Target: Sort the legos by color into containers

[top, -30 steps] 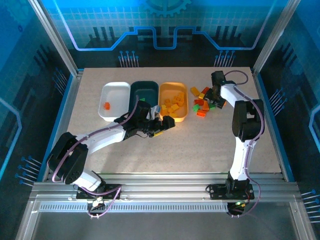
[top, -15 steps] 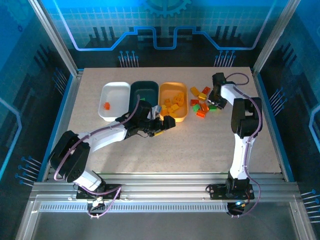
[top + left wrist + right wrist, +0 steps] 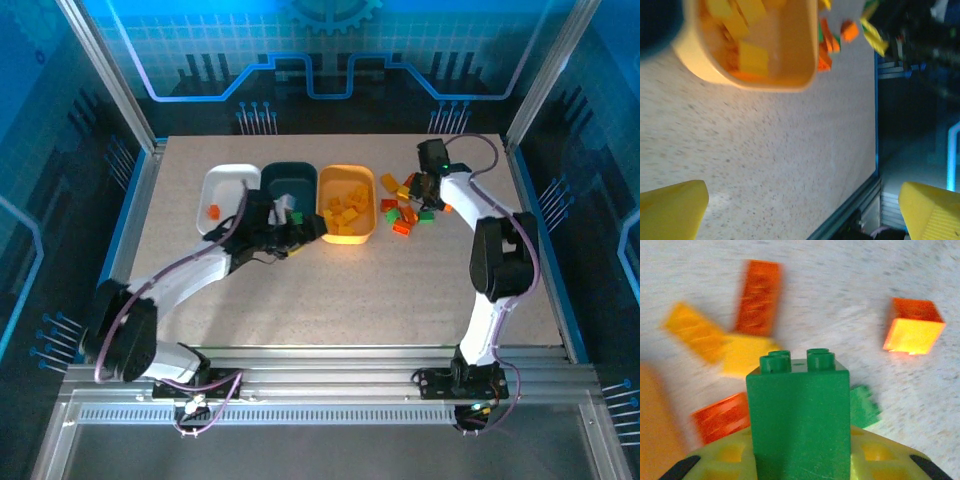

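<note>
the tabletop (image 3: 380, 290) is pale beige, flecked all over with fine dark specks. the white tub (image 3: 226, 188) has one red-orange lego (image 3: 213, 211), the dark teal tub (image 3: 290, 167) has a green lego, and the orange tub (image 3: 346, 171) has yellow-orange legos (image 3: 347, 212). the green lego (image 3: 799, 410) is solid mid-green, and the loose pile (image 3: 405, 205) mixes red-orange, yellow-orange and green.

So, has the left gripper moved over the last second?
Yes. The left gripper has shifted leftward, from the orange tub's near rim to the dark teal tub's near rim.
</note>
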Action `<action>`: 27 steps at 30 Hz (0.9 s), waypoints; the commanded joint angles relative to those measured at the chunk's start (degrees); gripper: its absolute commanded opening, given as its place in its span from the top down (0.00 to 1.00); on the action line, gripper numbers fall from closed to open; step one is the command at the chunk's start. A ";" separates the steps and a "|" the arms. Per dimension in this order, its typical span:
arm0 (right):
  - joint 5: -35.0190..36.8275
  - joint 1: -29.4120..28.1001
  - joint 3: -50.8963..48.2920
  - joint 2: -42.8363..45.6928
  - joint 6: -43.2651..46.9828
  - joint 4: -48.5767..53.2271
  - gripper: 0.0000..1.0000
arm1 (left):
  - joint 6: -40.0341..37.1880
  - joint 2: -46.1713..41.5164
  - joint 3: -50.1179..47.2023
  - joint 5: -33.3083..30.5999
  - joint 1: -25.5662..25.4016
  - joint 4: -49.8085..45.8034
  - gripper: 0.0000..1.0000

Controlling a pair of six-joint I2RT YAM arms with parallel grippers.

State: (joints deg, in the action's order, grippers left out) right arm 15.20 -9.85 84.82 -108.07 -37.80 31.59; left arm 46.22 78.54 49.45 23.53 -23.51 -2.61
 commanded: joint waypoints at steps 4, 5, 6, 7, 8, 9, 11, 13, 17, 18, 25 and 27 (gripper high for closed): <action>-2.83 -19.51 3.42 0.04 4.81 -3.37 0.73 | 2.89 -10.69 -8.58 -7.29 14.25 -6.93 0.01; -3.22 -22.51 5.75 -2.14 6.07 -3.47 0.73 | 3.60 -12.18 -10.05 -7.86 16.96 -8.00 0.01; -3.42 -25.54 8.46 -4.67 7.35 -3.65 0.73 | 4.26 -13.16 -11.64 -7.33 19.75 -8.13 0.01; -3.23 -27.64 11.81 -7.08 8.44 -3.00 0.73 | 4.61 -14.09 -12.95 -6.12 22.08 -7.69 0.01; -2.53 -29.49 15.52 -9.99 9.10 -1.49 0.73 | 4.77 -15.05 -14.25 -4.15 24.44 -7.09 0.01; -2.33 -30.85 19.75 -13.02 9.57 -0.04 0.73 | 4.68 -16.07 -15.19 -2.62 26.29 -6.99 0.01; -2.92 -32.43 26.52 -18.27 10.66 1.65 0.73 | 3.86 -17.80 -16.41 -1.58 28.04 -7.92 0.01; -3.17 -33.37 35.12 -24.06 11.61 6.03 0.72 | 2.83 -19.42 -17.31 -0.70 28.52 -8.73 0.01; -3.10 -33.97 51.45 -33.61 12.33 15.81 0.59 | 1.53 -20.10 -18.08 1.95 28.52 -8.79 0.01; -3.14 -34.01 54.31 -34.78 12.74 17.61 0.52 | 1.18 -20.01 -17.77 2.60 28.52 -8.98 0.01; 0.95 -34.06 48.80 -26.60 14.23 15.89 0.41 | 2.11 -19.77 -17.33 5.75 28.43 -6.22 0.01; 3.60 -33.44 43.64 -21.03 14.55 14.23 0.41 | 2.99 -19.60 -17.46 7.07 27.98 -4.40 0.01</action>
State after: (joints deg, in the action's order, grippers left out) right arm 14.52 -44.18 132.57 -138.93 -24.71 45.47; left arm 49.12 59.20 31.99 26.81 4.71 -9.85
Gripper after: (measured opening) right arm 0.593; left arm 0.990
